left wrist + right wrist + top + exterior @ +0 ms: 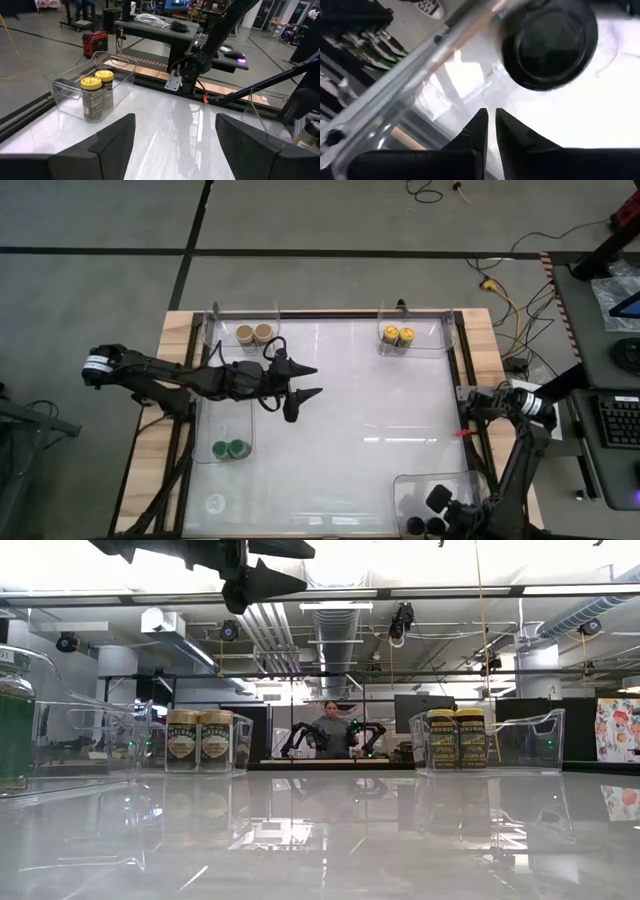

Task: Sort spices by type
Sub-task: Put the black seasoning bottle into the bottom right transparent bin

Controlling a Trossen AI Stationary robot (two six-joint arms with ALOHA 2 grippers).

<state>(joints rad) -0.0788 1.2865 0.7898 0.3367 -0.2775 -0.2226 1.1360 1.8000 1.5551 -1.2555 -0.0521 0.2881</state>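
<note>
Currently, left tool (308, 381): fingers spread wide, carrying nothing, raised above the glossy white counter (380, 410) near its middle, clear of every bin

Right tool (490, 131): fingers nearly closed with a thin gap, carrying nothing, low at the counter's near right corner, just beside a black round jar lid (549, 42); judged to be working at or leaving that bin

Black-lidded spice jars (432, 510): in the clear rectangular plastic bin (410, 483) at the near right corner; the right arm partly hides them, so the count is uncertain

Yellow-lidded spice jars (398, 335): two, upright, touching, in the clear bin (445, 330) at the far right; also seen in the left wrist view (96, 95)

Tan-brown-lidded spice jars (253, 333): two, side by side, in the clear bin (215, 330) at the far left

Green-lidded spice jars (230, 448): two, side by side, in the clear bin (205, 420) at the left edge

Placement note: each colour keeps its own bin, one bin per corner region, so types stay apart; no jar stands loose on the counter, and sorting is judged finished or nearly so
</note>
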